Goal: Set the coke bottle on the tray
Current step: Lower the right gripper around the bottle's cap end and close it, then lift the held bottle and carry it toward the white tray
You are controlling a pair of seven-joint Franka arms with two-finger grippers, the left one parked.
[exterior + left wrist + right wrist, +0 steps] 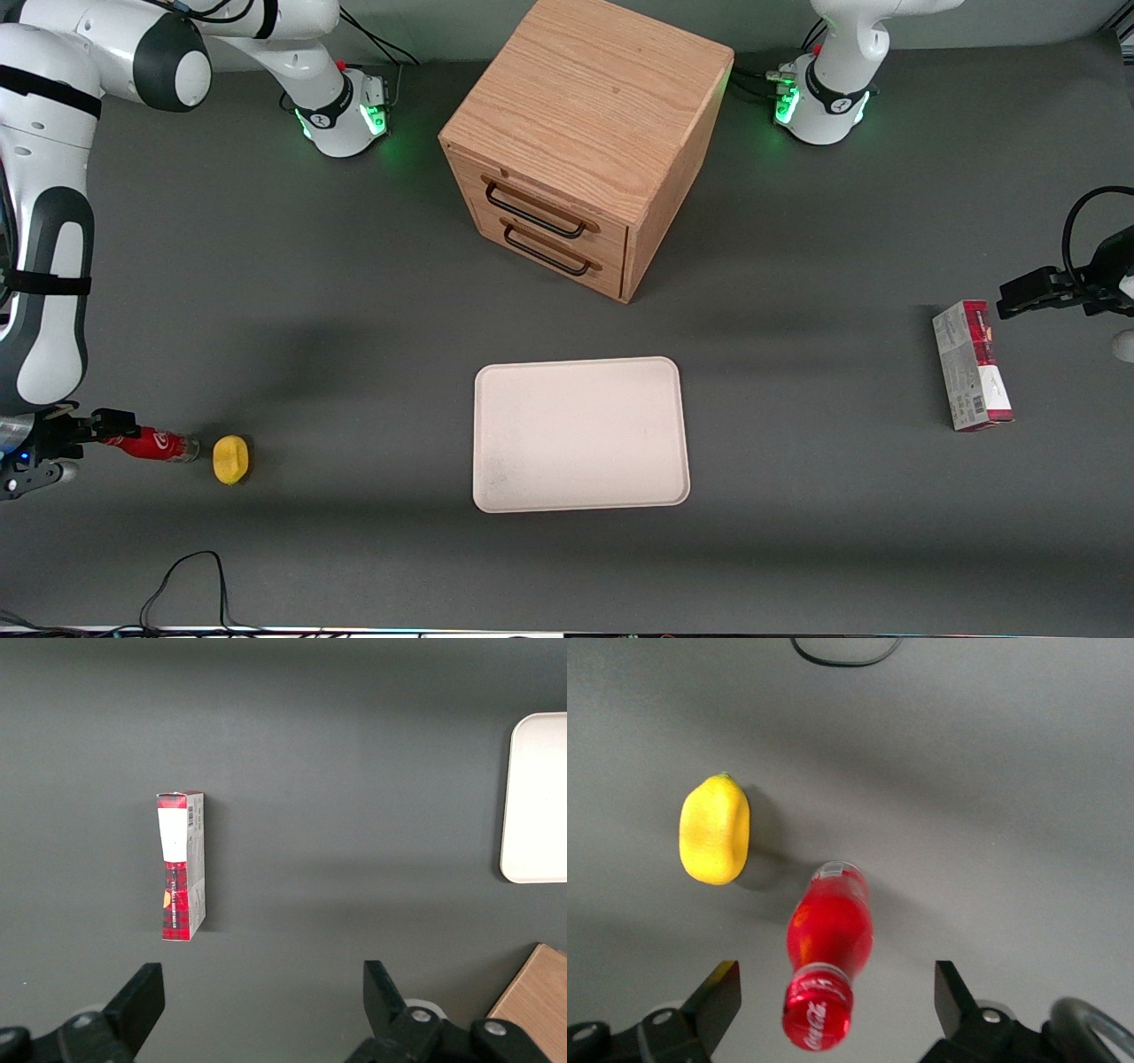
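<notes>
The coke bottle (158,444) is small and red with a silvery base. It stands far toward the working arm's end of the table, with its red cap pointing at my gripper. My right gripper (108,429) is open. In the right wrist view the gripper (835,974) has a finger on each side of the bottle's (830,930) cap and neck, with a gap on both sides. The cream-white tray (580,434) lies flat and bare at the table's middle, well away from the bottle. Its edge also shows in the left wrist view (536,797).
A yellow lemon (232,459) (715,829) lies close beside the bottle's base, between it and the tray. A wooden drawer cabinet (585,142) stands farther from the camera than the tray. A red-and-grey carton (972,365) (182,865) lies toward the parked arm's end. A black cable (190,576) loops near the front edge.
</notes>
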